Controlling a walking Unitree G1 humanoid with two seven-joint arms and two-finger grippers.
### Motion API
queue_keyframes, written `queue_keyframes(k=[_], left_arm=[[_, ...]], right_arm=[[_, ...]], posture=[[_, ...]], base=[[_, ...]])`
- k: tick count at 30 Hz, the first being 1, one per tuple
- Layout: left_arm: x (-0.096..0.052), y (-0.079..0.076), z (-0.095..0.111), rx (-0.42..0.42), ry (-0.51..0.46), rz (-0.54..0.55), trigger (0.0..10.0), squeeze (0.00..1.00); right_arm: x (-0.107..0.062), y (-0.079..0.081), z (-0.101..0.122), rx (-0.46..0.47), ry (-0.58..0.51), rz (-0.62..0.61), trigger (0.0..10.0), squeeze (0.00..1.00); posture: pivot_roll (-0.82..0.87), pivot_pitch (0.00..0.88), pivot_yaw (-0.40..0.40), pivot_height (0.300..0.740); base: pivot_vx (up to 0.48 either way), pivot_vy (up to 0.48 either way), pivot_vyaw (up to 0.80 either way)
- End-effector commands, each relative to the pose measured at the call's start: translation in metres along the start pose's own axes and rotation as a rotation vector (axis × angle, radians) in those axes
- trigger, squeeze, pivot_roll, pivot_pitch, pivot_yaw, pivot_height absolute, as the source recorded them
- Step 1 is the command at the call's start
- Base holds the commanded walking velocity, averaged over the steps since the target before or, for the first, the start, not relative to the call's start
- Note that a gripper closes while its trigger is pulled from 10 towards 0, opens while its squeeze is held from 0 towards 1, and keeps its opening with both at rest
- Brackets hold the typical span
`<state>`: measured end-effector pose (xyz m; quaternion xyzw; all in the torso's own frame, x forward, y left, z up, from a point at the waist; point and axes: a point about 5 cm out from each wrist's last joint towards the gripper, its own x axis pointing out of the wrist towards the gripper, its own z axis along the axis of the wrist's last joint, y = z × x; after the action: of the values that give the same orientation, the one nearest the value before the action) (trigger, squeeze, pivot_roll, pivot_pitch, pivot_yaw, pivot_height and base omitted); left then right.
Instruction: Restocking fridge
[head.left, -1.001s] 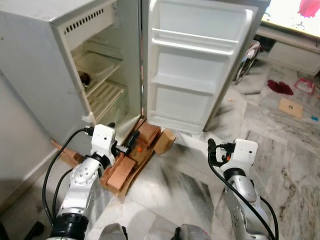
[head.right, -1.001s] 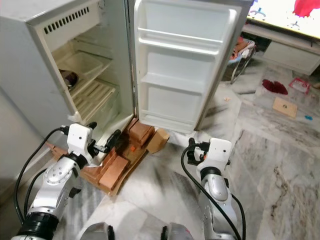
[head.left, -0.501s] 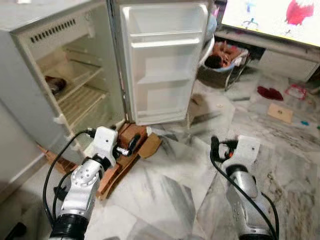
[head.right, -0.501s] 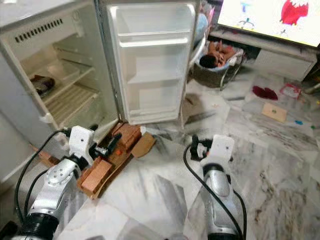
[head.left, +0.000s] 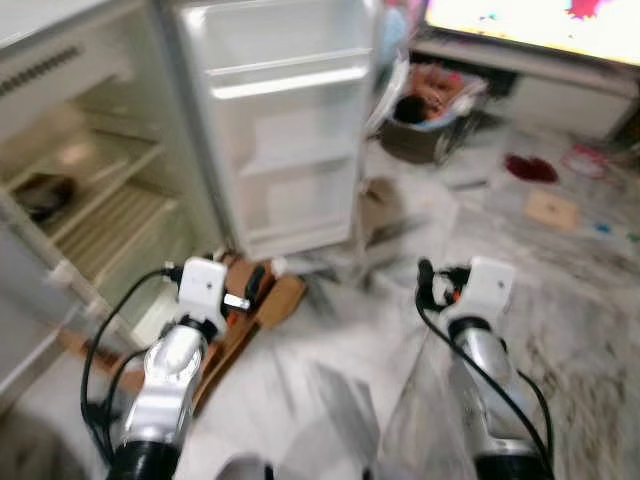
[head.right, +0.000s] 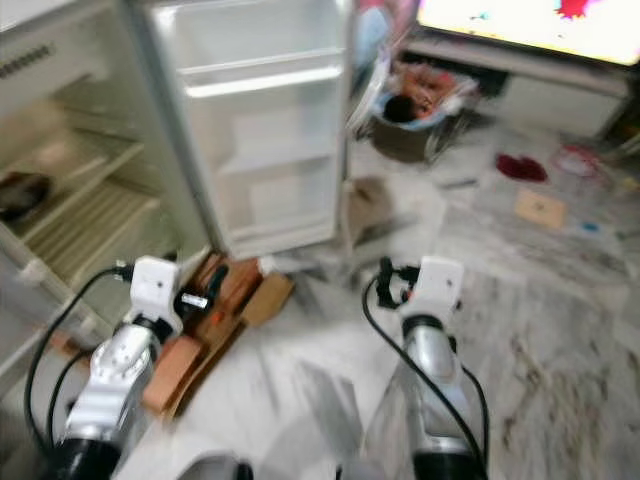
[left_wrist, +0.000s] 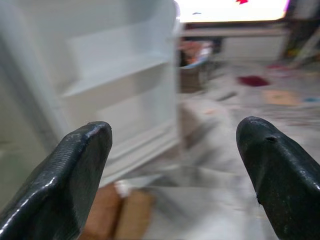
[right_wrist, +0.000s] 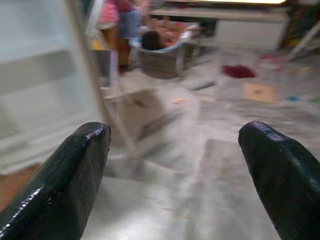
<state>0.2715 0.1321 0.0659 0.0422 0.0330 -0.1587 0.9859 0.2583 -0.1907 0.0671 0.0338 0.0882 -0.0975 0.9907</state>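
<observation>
Your left gripper (left_wrist: 172, 165) stood wide open and held nothing; its two black fingers (left_wrist: 65, 180) framed blurred floor and the white shelves of the fridge door (left_wrist: 115, 85). Your right gripper (right_wrist: 172, 170) was spread just as wide, also empty, with marble floor (right_wrist: 220, 130) between its tips.

In the head views, both arms were raised in front of you, the left gripper (head.left: 253, 283) at about 8 o'clock in the frame and the right gripper (head.left: 425, 275) at about 4 o'clock, well apart from each other. You could not judge the finger spread there; the wrist cameras settled that.

Just right of the left gripper, at about 3 o'clock from it, lay brown wooden blocks (head.right: 215, 290) under the fridge's front edge. The fridge (head.left: 90, 200) stood at 10 o'clock with its door (head.left: 280, 140) swung open towards 12 o'clock. The head views showed you the inner compartment, with a ribbed shelf (head.left: 95, 215) and a dark item (head.left: 40, 190) on the shelf above it; blur kept you from telling what it was. The left wrist camera gave you the door shelves but only a blurred strip of that compartment.

At 1 o'clock, past the door, a basket (head.left: 425, 105) sat on the floor, and a bright screen (head.left: 540, 20) ran along the top edge. The right wrist camera showed you that basket (right_wrist: 165, 50) more closely. Scattered small things, one red (head.left: 530, 168) and one tan (head.left: 552, 210), lay at 2 o'clock.
</observation>
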Motion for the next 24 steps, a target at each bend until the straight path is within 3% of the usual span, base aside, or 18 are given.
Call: queue_keyframes(k=[1,11,24], left_arm=[[-0.007,0.010,-0.006,0.004,0.027,0.028,10.0,0.00],[0.002,0.002,0.000,-0.001,0.005,0.018,10.0,0.00],[0.006,-0.003,0.003,-0.001,-0.007,0.008,10.0,0.00]], right_arm=[[0.003,0.015,0.006,0.001,-0.030,0.056,10.0,0.00],[0.001,0.001,0.007,-0.005,-0.028,0.011,10.0,0.00],[0.001,0.004,0.007,-0.004,-0.025,0.020,10.0,0.00]], posture=[[-0.01,0.009,-0.027,0.740],[-0.04,0.013,-0.015,0.740],[-0.04,0.027,-0.022,0.740]], base=[[0.000,0.000,0.00],[0.218,-0.173,0.00],[0.444,0.000,0.00]])
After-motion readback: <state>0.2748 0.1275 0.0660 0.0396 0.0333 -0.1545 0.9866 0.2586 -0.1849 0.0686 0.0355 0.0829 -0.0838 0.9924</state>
